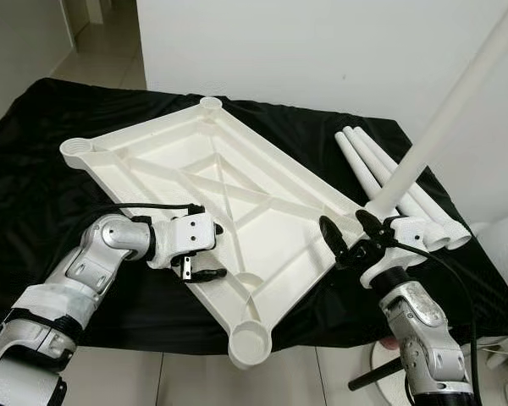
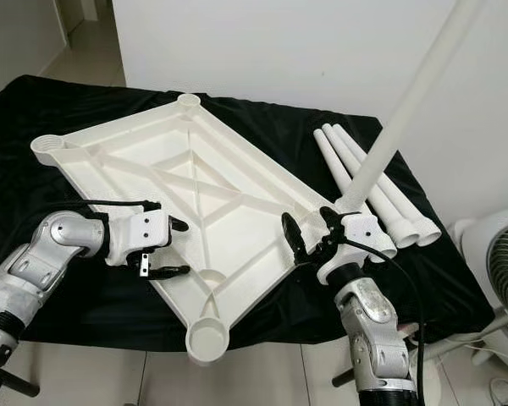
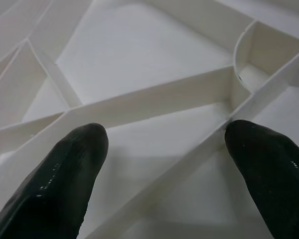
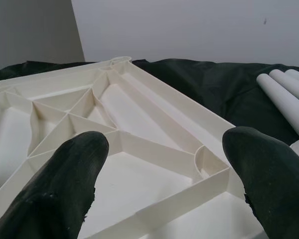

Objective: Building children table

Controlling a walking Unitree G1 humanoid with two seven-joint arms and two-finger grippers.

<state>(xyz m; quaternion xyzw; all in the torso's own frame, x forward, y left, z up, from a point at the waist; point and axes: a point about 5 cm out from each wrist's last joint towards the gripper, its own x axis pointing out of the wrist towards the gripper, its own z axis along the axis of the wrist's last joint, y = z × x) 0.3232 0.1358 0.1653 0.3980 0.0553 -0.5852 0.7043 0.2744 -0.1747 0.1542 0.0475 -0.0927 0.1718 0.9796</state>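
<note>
Tabletop [image 1: 212, 211] lies underside-up on the black-draped bench [image 1: 34, 152], corner sockets showing. Left hand [image 1: 205, 251] rests spread over the near rim. Right hand [image 1: 345, 237], fingers spread, sits by the right corner where one leg [image 1: 457, 101] stands up. Three legs [image 1: 381, 173] lie beside. Judged step: fitting legs. Next: seat the leg, fetch another.

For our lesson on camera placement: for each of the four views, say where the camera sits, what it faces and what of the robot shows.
Left eye and right eye: on the head, looking down at the upturned tabletop; both arms show.
Left wrist: along the left gripper, close over the ribs.
Right wrist: along the right gripper, across the tabletop towards the loose legs.
All share the tabletop.
</note>
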